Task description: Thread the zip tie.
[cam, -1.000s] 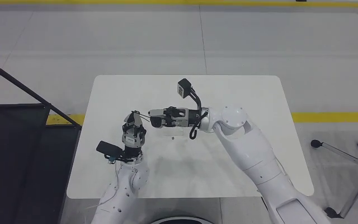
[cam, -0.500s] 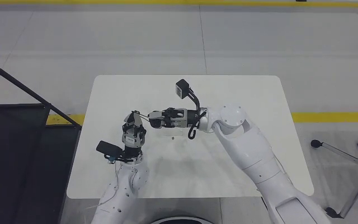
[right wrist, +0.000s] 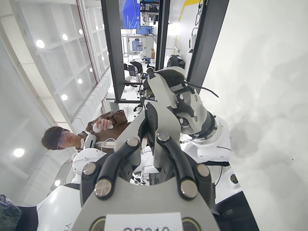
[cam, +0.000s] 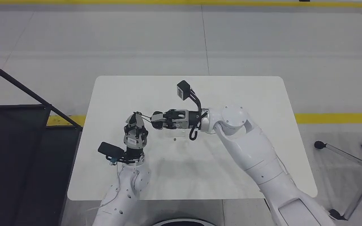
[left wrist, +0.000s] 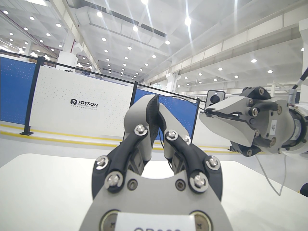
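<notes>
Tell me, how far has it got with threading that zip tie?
Done: the zip tie is lifted off the table, held between the left gripper and right gripper, fingers shut on it. In hand: the grippers sit close, seemingly to join its ends. Left: no closed loop shows, so the threading itself seems undone.

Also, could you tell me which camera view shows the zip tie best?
The right wrist view: the zip tie curves dark from the left gripper against the pale table. The left wrist view shows a short stretch between that gripper's fingers; the top view, only a faint thin line.
</notes>
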